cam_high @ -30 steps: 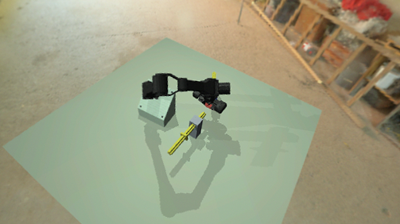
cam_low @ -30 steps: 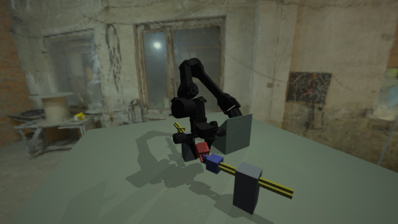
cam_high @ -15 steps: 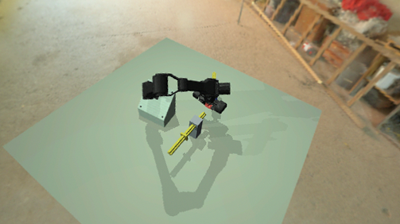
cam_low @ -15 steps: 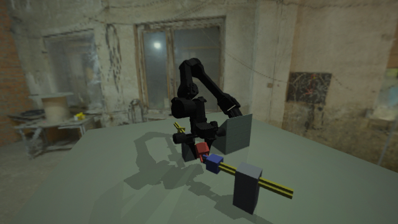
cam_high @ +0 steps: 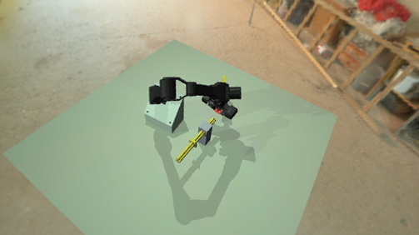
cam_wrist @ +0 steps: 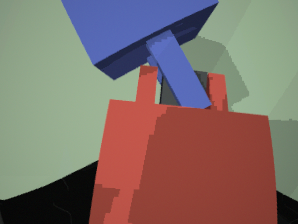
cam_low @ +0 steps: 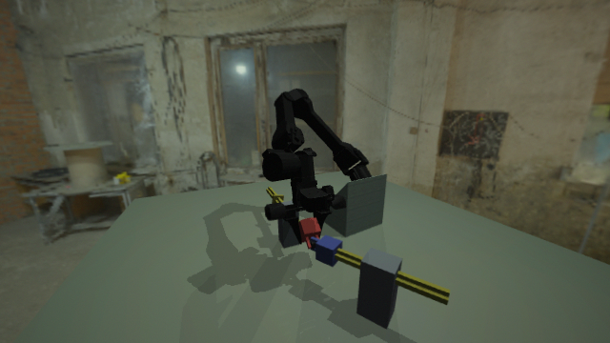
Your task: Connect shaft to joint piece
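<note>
Exterior view — two blocks, two yellow shafts; gripper (cam_low: 309, 228) clamped on red joint piece (cam_low: 309, 229), apparently touching blue piece (cam_low: 328, 250).

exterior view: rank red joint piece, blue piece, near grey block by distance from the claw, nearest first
1. Red joint piece: clamped in the claw, directly beneath it.
2. Blue piece: just beyond the red piece, toward the camera.
3. Near grey block: farthest, further along the yellow shaft.

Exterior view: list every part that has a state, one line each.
Claw: shut on the red joint piece.
Red joint piece: gripped, linked to the blue piece.
Blue piece: on the fixed shaft's end.
Fixed shaft: through the grey block.
</note>
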Controlling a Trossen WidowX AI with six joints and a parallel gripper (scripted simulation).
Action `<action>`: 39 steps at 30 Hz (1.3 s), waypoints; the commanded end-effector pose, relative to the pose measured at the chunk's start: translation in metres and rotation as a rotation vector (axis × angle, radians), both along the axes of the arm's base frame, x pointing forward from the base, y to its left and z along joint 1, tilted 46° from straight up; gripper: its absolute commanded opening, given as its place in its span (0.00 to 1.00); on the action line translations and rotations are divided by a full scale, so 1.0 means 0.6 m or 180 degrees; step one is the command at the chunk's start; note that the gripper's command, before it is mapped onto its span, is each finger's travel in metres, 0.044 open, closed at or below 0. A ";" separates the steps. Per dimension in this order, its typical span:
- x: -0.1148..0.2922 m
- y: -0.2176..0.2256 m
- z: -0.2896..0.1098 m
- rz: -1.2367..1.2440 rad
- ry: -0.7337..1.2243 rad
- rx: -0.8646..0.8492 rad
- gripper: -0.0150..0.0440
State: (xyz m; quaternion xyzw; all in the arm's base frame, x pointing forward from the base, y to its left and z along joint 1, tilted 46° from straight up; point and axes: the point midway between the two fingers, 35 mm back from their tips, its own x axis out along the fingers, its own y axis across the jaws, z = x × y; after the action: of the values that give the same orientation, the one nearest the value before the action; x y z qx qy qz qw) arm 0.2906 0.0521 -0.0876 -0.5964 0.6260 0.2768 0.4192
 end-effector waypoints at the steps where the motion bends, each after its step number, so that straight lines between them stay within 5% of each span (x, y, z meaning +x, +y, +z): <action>1: 0.000 0.000 0.000 0.0005 0.0000 0.0020 0.25; 14: 0.000 0.000 0.000 0.0001 -0.0001 0.0005 0.25; 19: 0.000 0.000 0.000 0.0001 -0.0001 0.0005 0.48; 22: 0.000 0.000 0.000 0.0001 -0.0001 0.0005 0.50; 33: 0.000 0.000 0.000 0.0001 -0.0001 0.0005 0.99; 39: 0.000 0.000 0.000 0.0001 -0.0001 0.0005 1.00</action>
State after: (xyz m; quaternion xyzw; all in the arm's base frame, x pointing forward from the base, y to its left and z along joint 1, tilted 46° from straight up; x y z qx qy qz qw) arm 0.2907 0.0520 -0.0876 -0.5963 0.6255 0.2773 0.4199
